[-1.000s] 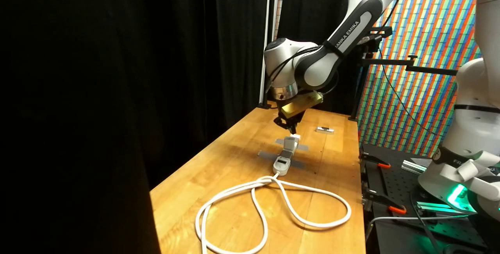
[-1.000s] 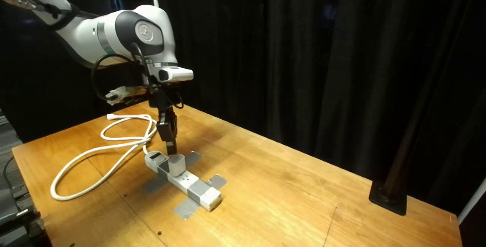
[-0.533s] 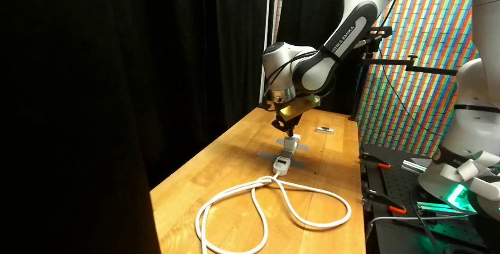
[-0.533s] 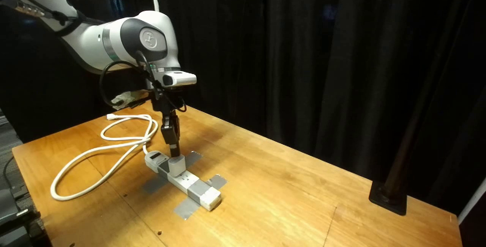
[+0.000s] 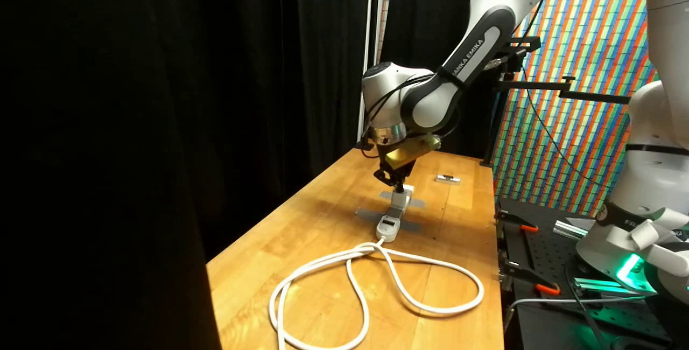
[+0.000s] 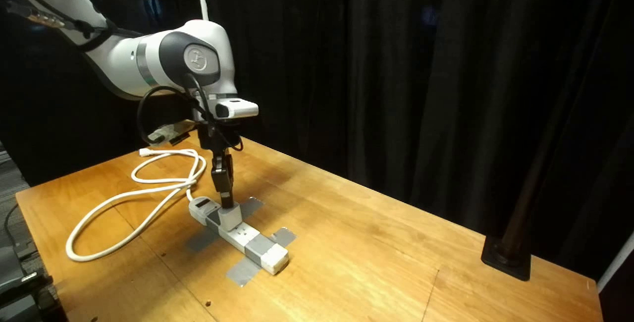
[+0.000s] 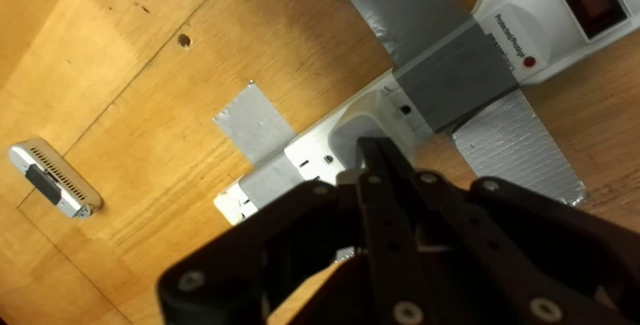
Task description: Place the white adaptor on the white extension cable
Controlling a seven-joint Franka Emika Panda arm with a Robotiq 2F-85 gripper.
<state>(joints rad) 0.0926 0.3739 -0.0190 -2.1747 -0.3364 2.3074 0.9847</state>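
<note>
On the narrow, oblong white plastic socket block point(image 6: 242, 234) of the long white extension cable point(image 6: 190, 182), the small, cube-like white plastic adaptor point(image 6: 231, 219) stands upright, between the two bands of grey tape point(image 7: 457, 72) which cross the block. Directly above the block is the black, two-fingered gripper point(image 7: 377, 141), pointing down; its jaws are pressed together with nothing visible between them, and its tips seem to touch the adaptor's top. I judge, therefore, that the placing itself is done and that pushing down is the present step. Whether the adaptor sits fully in the block cannot be seen; what is left is probably to seat it and lift away. Near one end of the block, the cable lies in big loops upon the light-brown wooden table point(image 6: 376, 252). Well apart from the block's opposite end lies a small, oblong silver-and-white device point(image 7: 55, 177). Farthest from the block hangs a black cloth curtain point(image 6: 446, 114).
</note>
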